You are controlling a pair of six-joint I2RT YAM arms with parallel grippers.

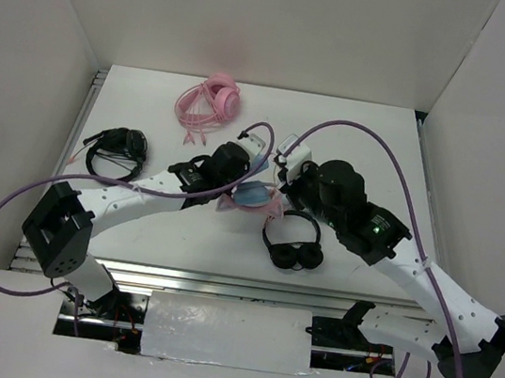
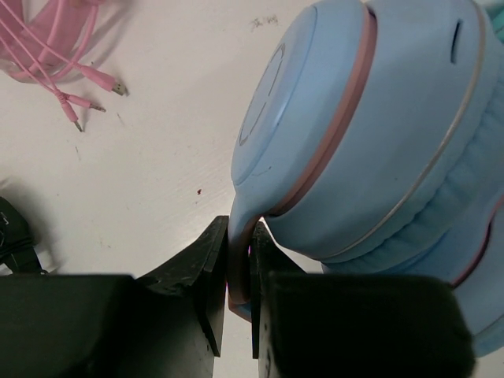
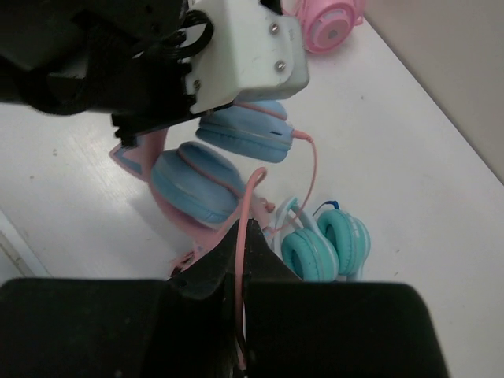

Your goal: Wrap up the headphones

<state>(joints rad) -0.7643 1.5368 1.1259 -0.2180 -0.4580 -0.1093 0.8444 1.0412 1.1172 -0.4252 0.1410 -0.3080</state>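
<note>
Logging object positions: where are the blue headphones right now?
Mid-table in the top view, the headphones sit between the left gripper, shut on their frame, and the right gripper, pinching their cable.

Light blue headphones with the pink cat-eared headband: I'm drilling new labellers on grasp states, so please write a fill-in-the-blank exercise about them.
1. The left gripper clamps the light blue headphones with the pink cat-eared headband; the right gripper pinches their thin pink ____.
2. The teal-and-white headphones show in the ____ wrist view.
3. The all-pink headphones are held by ____ gripper.
Missing: cable; right; neither.
</note>
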